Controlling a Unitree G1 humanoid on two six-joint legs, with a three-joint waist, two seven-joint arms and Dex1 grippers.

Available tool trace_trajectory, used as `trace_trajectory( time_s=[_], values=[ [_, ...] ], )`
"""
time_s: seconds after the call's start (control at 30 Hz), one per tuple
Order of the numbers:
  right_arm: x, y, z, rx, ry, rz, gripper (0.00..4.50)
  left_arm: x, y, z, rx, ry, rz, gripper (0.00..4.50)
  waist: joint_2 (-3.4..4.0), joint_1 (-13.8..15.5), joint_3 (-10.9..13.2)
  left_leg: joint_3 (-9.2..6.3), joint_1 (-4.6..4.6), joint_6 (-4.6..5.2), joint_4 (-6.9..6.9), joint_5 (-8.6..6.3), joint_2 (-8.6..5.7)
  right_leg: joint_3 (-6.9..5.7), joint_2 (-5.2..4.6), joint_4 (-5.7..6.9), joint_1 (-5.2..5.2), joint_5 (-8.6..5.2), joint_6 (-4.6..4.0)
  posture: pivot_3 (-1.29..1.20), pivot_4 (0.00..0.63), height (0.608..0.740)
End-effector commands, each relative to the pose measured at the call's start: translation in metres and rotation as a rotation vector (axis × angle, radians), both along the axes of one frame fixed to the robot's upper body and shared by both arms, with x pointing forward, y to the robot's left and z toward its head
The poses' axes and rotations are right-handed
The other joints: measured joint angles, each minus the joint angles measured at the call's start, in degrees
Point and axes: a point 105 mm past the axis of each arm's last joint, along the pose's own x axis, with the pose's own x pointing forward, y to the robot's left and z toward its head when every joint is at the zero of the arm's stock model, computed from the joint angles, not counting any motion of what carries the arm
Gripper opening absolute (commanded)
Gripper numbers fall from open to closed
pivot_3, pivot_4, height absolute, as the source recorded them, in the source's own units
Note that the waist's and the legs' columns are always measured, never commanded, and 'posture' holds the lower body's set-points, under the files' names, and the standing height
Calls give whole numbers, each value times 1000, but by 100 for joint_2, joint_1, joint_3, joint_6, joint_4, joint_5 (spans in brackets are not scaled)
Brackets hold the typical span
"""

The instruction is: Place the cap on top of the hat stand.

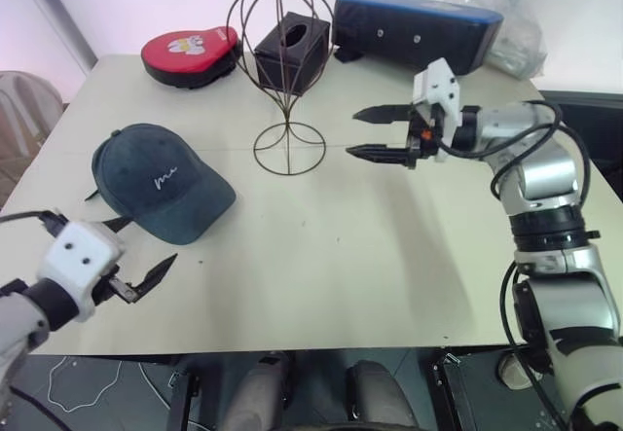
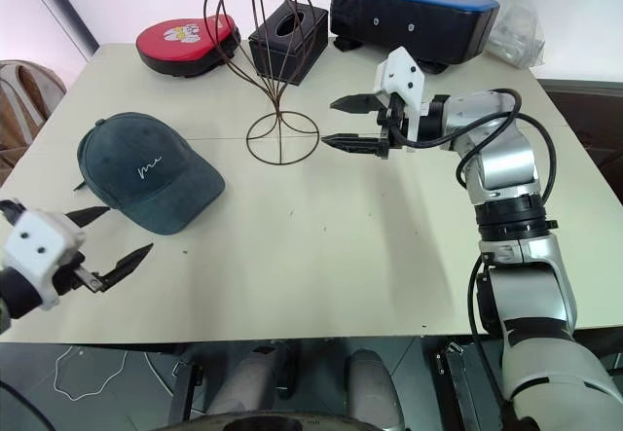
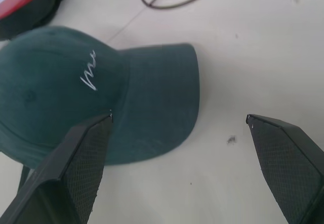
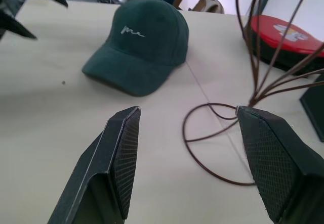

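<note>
Cap lies flat near the surface's left edge, brim toward the front. Left gripper, jaws released and empty, hovers just short of the brim; right gripper gapes empty beside the hat stand. Best: pinch the brim squarely, lift clear.

On my table: cap left of hat stand — tissue box behind it — case back right.
</note>
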Motion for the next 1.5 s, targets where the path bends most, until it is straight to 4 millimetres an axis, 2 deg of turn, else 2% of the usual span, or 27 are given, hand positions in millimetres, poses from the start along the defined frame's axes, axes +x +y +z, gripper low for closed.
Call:
trace_trajectory(
  time_s=[0.03, 0.17, 0.3, 0.8, 1.17, 1.5],
  values=[
    [-13, 3, 11, 32, -29, 25, 3068, 4, -4, -3, 132, -92, 20, 4450, -1, 12, -1, 0, 0, 0, 2, 0, -1, 0, -1, 0, 0, 0, 0, 0, 150, 740],
    [-15, 3, 10, 36, -18, 15, 3068, 8, -9, -14, 240, -142, 24, 4450, -1, 8, -1, 0, 0, 1, 4, -1, -1, -1, -1, 1, 2, 0, 0, 0, 150, 740],
    [-15, 2, 10, 38, -16, 8, 3068, 12, -20, -29, 276, -156, -3, 4450, -1, 7, -1, 0, 0, 1, 2, -1, -1, -1, -1, 1, 1, 0, 1, 0, 150, 740],
    [-17, 0, 11, 36, -24, -13, 3068, 39, -32, -62, 390, -216, 4, 4450, -2, 7, -2, -2, 0, 2, 6, 0, -2, -4, 1, 6, 1, 2, 3, 0, 150, 740],
    [-16, -2, 13, 41, -34, -27, 3068, 50, -35, -76, 442, -237, 38, 4450, 3, 28, -6, -8, 5, 1, 12, 0, -5, -9, 0, 13, 5, 4, 7, 0, 150, 740],
    [-16, -3, 13, 40, -37, -35, 3068, 54, -21, -76, 549, -255, 100, 4450, 9, 9, -11, -8, 6, 1, 12, 1, -5, -8, 1, 21, 4, 4, 7, 0, 150, 740]
  ],
)
